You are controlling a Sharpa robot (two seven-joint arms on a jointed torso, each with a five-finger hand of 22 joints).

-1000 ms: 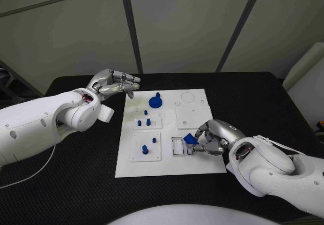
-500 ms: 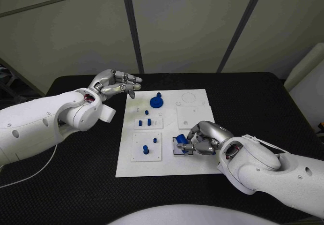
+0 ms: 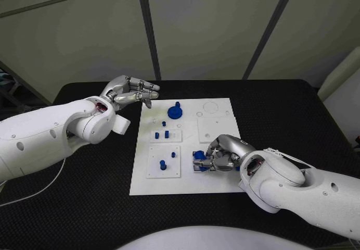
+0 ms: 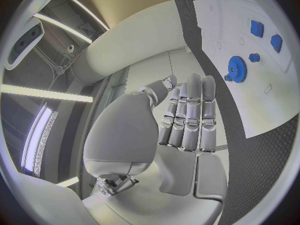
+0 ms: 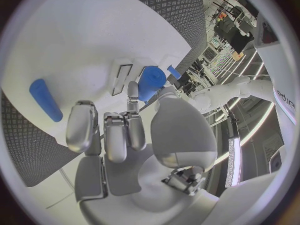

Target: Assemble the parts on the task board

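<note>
Blue part (image 3: pixel 200 155) in right hand (image 3: pixel 223 154)

The head camera looks steeply down on the task board (image 3: pixel 183 151) from above and behind both arms. Each wrist camera sits close behind its own palm — the left hand (image 4: pixel 187 117) with the board's blue gear (image 4: pixel 236 66) beyond its fingertips, the right hand (image 5: pixel 119 130) pressed near the board. All three views share the board.
</note>
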